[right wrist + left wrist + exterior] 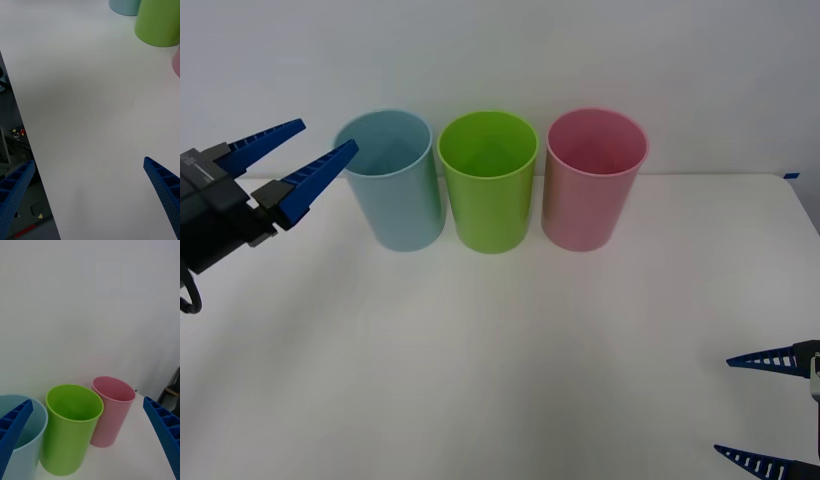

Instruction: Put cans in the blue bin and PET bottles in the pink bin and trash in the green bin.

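The blue bin [391, 178] has the left claw [312, 154] spread and empty beside its rim; lift clear without clipping it. Right claw [765, 410] waits spread, low over the surface [500, 350].

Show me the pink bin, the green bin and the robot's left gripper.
pink bin [590, 200]: front view, outer wall.
green bin [492, 205]: front view, outer wall.
left gripper [328, 144]: front view, between its open fingertips.

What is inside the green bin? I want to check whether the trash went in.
The green bin shows only bare green inner wall from the left wrist view; no white wad is visible. Its floor is hidden by the rim, so I cannot rule it out.
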Tool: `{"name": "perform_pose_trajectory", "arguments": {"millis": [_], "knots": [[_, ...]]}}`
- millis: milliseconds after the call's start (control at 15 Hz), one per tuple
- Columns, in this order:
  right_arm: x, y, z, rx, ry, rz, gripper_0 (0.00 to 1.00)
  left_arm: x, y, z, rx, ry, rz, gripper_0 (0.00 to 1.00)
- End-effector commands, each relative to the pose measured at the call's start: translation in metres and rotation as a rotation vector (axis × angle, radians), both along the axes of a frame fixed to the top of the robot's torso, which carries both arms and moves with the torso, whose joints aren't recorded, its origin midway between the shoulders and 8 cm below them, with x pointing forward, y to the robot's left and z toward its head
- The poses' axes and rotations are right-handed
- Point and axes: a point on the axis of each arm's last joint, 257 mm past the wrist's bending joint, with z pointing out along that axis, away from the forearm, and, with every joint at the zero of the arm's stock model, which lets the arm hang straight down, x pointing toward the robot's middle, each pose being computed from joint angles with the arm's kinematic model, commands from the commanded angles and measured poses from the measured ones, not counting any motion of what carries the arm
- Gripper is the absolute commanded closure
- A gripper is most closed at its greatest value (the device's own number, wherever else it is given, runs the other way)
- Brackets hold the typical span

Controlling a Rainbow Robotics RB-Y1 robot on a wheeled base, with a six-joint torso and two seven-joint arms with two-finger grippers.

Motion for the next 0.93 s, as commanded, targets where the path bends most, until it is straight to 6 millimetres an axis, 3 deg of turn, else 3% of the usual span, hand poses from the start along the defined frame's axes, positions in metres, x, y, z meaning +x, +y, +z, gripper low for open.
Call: {"name": "perform_pose_trajectory", "arguments": {"millis": [67, 267, 933], "knots": [[0.0, 0.0, 0.0, 0.0, 0.0, 0.0, 0.0, -0.014, 0.002, -0.024, 0.002, 0.042, 0.008, 0.0], [0.0, 0.0, 0.0, 0.0, 0.0, 0.0, 0.0, -0.024, 0.004, -0.049, -0.005, 0.072, 0.031, 0.0], [0.0, 0.0, 0.0, 0.0, 0.0, 0.0, 0.0, -0.061, -0.013, -0.175, 0.057, 0.22, 0.051, 0.0]]}}
